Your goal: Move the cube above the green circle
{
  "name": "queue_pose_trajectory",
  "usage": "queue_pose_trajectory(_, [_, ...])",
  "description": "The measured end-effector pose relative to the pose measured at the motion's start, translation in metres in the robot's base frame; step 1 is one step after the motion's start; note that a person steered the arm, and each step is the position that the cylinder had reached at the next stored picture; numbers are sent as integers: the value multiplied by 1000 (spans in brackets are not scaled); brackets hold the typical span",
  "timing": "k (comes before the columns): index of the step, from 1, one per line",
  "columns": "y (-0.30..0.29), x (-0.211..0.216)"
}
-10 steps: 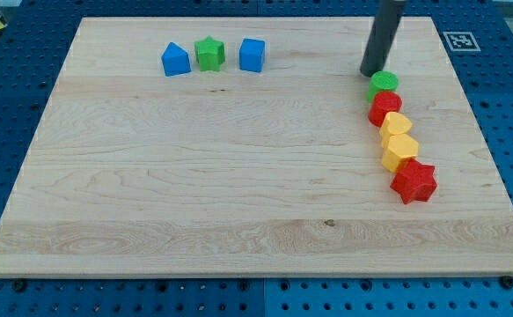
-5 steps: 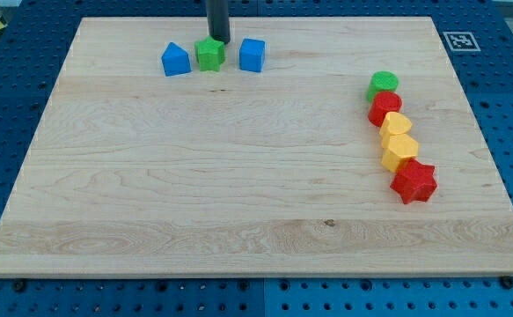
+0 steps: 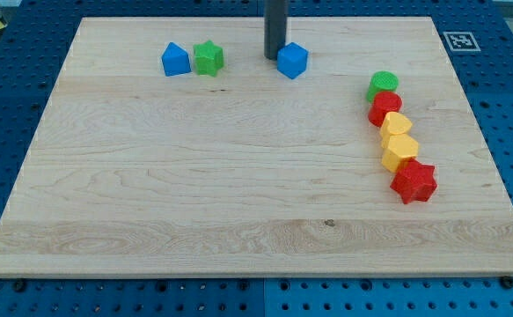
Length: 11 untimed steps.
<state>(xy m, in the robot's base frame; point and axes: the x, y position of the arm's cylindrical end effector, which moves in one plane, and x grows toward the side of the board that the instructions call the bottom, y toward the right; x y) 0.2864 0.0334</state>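
The blue cube (image 3: 292,60) sits near the view's top, a little right of centre. My tip (image 3: 274,57) stands right against its left side. The green circle (image 3: 383,84) lies at the view's right, heading a line of blocks, well to the right of the cube and slightly lower. The rod rises out of the view's top edge.
A blue house-shaped block (image 3: 176,60) and a green star (image 3: 208,57) sit at the top left. Below the green circle run a red block (image 3: 384,107), two yellow blocks (image 3: 397,126) (image 3: 400,151) and a red star (image 3: 414,181). A marker tag (image 3: 459,40) sits at the board's top right corner.
My tip went from beside the green circle to the green star, then right. The blue cube has been pushed right by about 45 pixels. The green star has shifted slightly; the other blocks have not moved.
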Motion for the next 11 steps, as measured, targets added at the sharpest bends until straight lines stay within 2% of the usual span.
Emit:
queue_pose_trajectory(5, [4,35])
queue_pose_trajectory(7, [35,35])
queue_pose_trajectory(9, [100,36])
queue_pose_trajectory(10, [98,37])
queue_pose_trajectory(11, [53,36])
